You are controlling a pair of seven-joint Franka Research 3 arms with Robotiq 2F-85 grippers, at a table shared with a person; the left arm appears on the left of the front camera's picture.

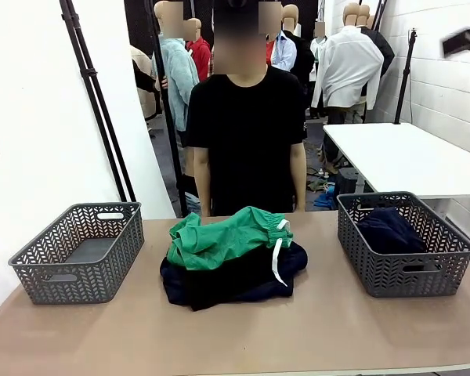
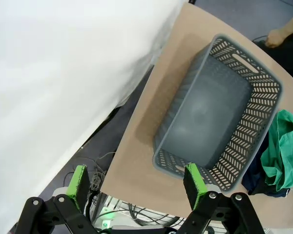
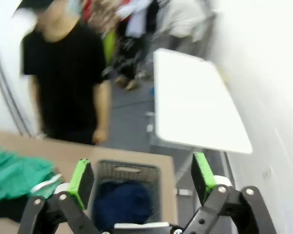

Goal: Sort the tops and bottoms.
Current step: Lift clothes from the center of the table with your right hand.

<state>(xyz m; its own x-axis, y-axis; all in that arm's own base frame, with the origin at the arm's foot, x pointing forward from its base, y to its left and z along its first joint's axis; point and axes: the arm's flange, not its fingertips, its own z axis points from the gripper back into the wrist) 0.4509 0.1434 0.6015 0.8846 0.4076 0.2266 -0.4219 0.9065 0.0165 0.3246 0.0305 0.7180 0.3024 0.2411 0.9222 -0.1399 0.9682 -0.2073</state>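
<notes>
A person is standing at the far side of the table with the sorting barely begun. The right basket is holding one dark blue garment, while the left basket is sitting empty. Between them a pile is waiting mid-table: the bottoms, bright green, are lying crumpled on top of a dark garment, their white drawstring trailing down the pile's right side. Most of the job appears to be lying ahead, with at least these two pieces to place. The left gripper is hanging high over the empty basket's near end, jaws spread wide and holding nothing, the bottoms well apart beyond the basket. The right gripper, equally wide and empty, is swinging fast, high up and tilted far off straight down, the bottoms well off to one side.
</notes>
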